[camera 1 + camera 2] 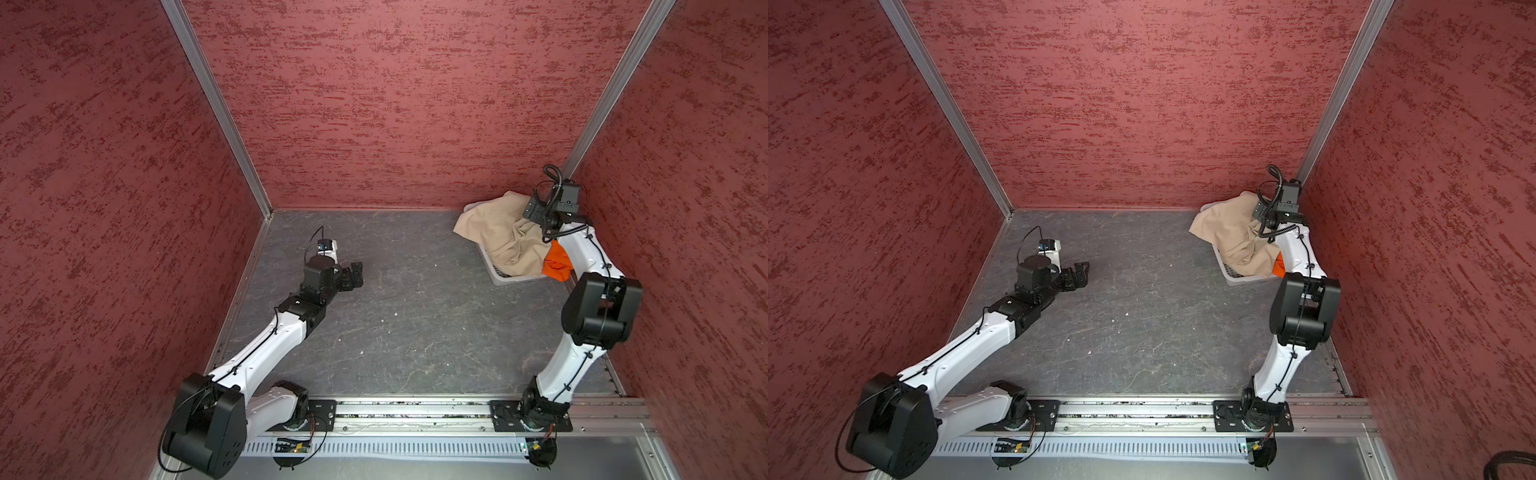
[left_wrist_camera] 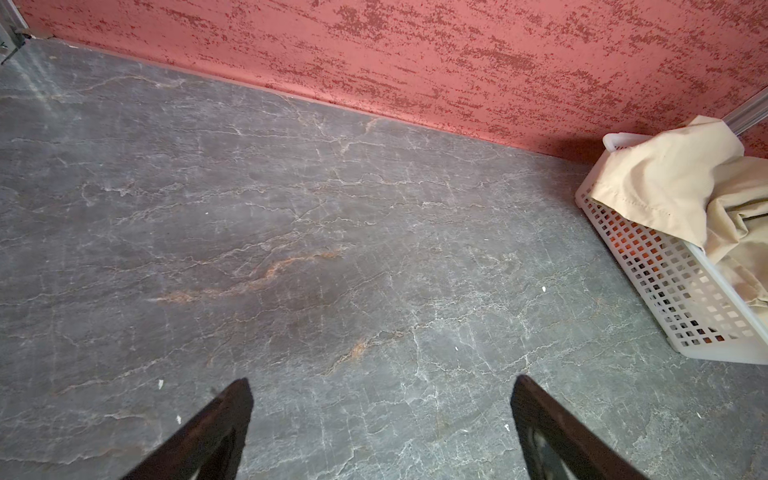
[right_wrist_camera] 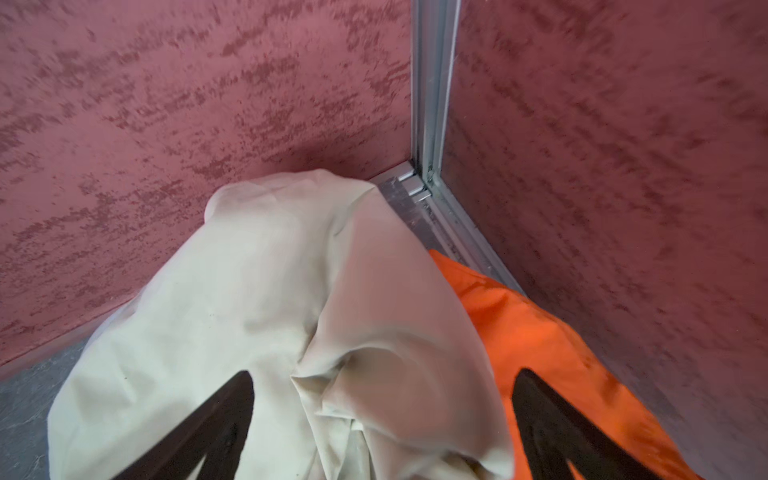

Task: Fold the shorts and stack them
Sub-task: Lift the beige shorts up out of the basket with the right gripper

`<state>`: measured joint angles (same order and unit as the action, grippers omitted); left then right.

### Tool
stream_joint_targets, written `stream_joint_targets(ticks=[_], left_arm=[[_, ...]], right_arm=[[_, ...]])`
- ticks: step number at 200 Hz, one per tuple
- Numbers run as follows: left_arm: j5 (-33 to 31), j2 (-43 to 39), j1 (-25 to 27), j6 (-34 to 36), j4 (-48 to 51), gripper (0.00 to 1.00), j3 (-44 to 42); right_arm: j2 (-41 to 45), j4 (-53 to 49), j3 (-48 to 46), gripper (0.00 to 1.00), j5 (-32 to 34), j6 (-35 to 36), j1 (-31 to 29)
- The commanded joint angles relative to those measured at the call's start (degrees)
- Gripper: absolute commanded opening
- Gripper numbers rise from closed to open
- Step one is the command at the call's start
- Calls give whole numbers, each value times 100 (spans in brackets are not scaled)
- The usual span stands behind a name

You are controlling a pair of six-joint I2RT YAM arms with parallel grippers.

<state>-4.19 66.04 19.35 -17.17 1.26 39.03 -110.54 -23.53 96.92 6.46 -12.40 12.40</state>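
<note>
Right claw (image 3: 384,374) wide above beige shorts (image 3: 249,291)

surface: grey veined tabletop (image 1: 415,332) | on it: white perforated basket (image 2: 681,291), far right corner | few white specks (image 2: 161,383)

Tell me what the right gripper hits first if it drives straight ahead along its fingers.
Most likely the crumpled beige cloth shorts: the right gripper is open and points straight into that heap, with the bright orange cloth shorts just beside that line. How much gap is left to the cloth is unclear.
</note>
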Motion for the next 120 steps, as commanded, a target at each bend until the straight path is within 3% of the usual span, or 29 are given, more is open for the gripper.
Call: stream_joint_targets(ticks=[1,16,33,48,62,120], left_arm=[[-61,117,51,73,-157,98,179],[-67,180,60,91,-137,98,236],[-91,151,101,137,-74,98,323],[-153,66,129,225,-12,98,377],[-201,-16,130,297,52,98,425],[-241,-227,139,328,117,98,474]], right_arm=[[-348,-173,138,85,-373,-36,69],[-475,-120,168,64,-649,-90,100],[-333,10,104,25,-933,-175,104],[18,329,-103,16,-1070,-257,96],[358,445,-206,0,-1137,-288,96],[1602,748,-218,0,-1782,-438,45]])
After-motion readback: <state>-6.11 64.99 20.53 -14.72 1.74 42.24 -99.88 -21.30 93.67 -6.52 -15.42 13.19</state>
